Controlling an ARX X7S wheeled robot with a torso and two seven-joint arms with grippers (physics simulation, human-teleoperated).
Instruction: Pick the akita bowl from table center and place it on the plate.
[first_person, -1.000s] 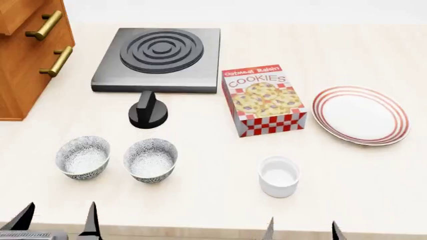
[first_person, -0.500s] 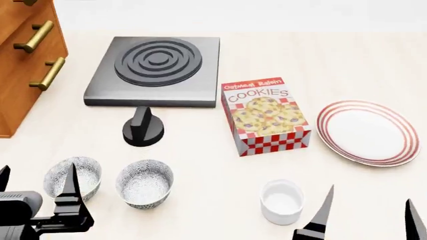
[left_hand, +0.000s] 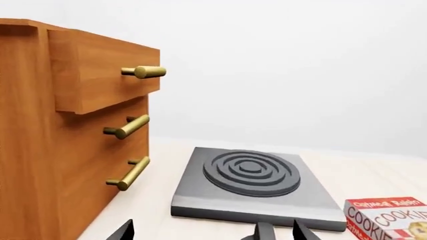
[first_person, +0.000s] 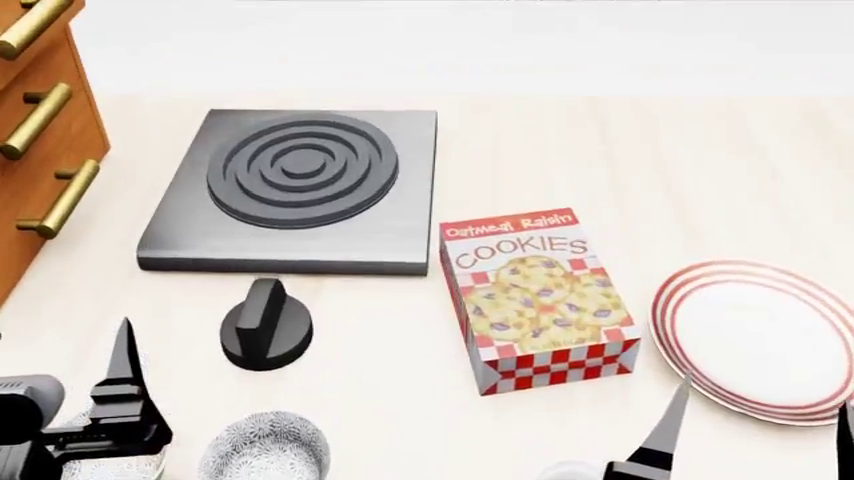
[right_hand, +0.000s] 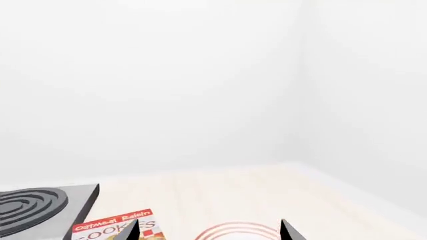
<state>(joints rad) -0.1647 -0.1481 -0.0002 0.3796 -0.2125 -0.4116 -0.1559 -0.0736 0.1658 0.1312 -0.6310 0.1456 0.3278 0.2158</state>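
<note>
The akita bowl (first_person: 264, 448), grey-and-white speckled, stands at the bottom edge of the head view, cut off by the frame. Its twin (first_person: 131, 466) sits to its left, mostly hidden behind my left gripper (first_person: 60, 405), which is open and holds nothing. The red-ringed white plate (first_person: 761, 335) lies at the right; part of its rim (right_hand: 237, 231) shows in the right wrist view. My right gripper (first_person: 761, 440) hovers open and empty at the plate's near edge. Neither wrist view shows a bowl; the left gripper (left_hand: 213, 232) and right gripper (right_hand: 210, 232) show only spread fingertips.
A cookie box (first_person: 541, 300) stands between bowl and plate. To its left lie a black burner plate (first_person: 300, 185) and a black knob (first_person: 267, 325). A wooden drawer cabinet (first_person: 40, 120) with brass handles is at the far left. A sliver of a white cup (first_person: 567, 470) shows at the bottom edge.
Everything on the table has slid down the head view, so the bowls and cup now sit at its bottom edge. Both grippers have come further up into the picture, still open.
</note>
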